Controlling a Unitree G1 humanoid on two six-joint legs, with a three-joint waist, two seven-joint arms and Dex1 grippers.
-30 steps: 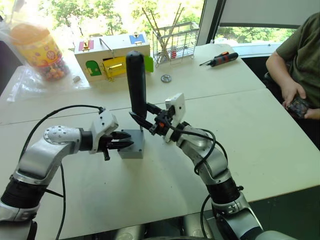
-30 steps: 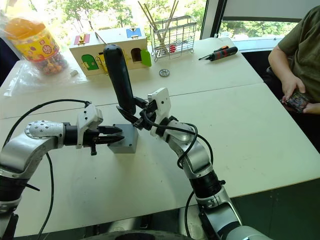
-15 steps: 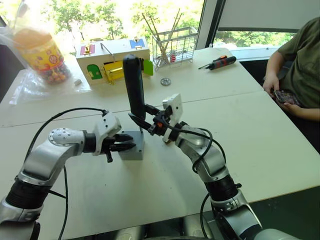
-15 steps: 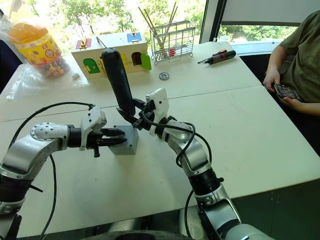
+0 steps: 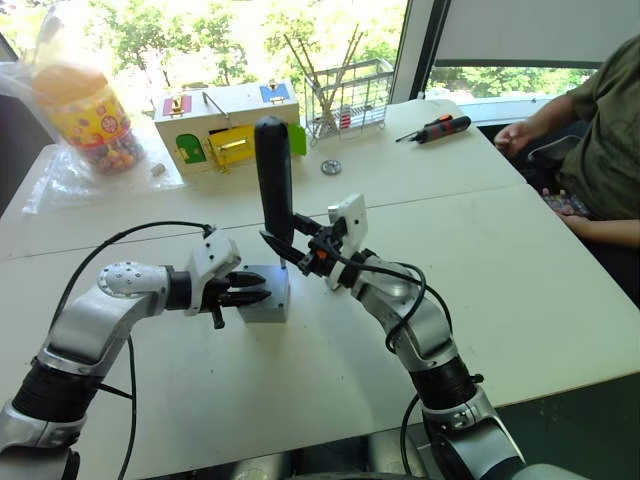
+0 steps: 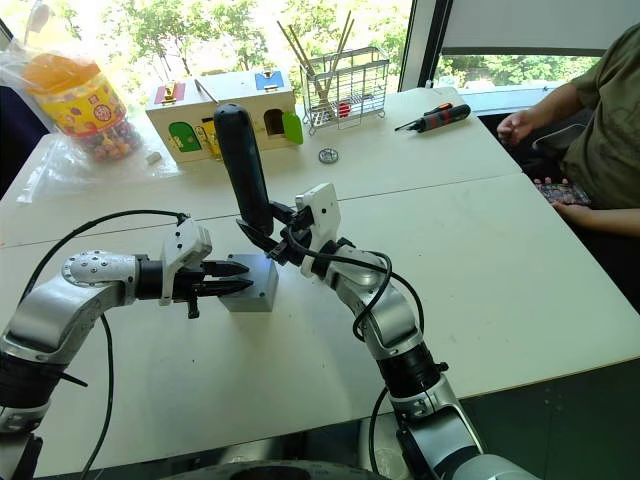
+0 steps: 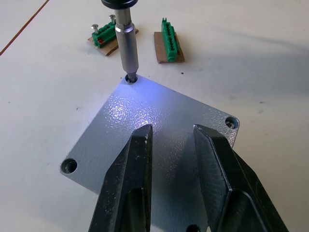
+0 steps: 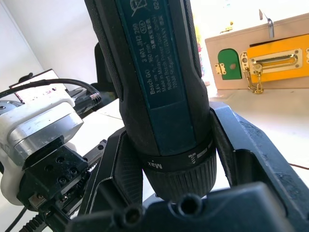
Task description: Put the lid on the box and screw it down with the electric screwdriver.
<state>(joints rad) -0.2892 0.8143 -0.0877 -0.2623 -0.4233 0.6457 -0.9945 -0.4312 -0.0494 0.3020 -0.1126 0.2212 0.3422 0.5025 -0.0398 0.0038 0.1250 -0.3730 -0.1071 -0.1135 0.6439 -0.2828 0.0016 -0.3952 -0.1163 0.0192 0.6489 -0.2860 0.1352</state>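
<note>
Left wrist view: green connectors (image 7: pixel 168 39) beyond lid (image 7: pixel 149 145); screwdriver bit (image 7: pixel 126 43) seated.

Grey lid (image 7: pixel 159 140), black electric screwdriver (image 5: pixel 273 170)

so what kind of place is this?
Probably a robot test lab by a window: white tables, a wooden latch box with coloured doors, and an orange-and-black hand screwdriver left out.

The head's two eyes are looking forward and down over the table (image 5: pixel 520 260). Each wrist camera is peering close along its fingers; all views are sharing the screwdriver (image 5: pixel 273 170).
</note>
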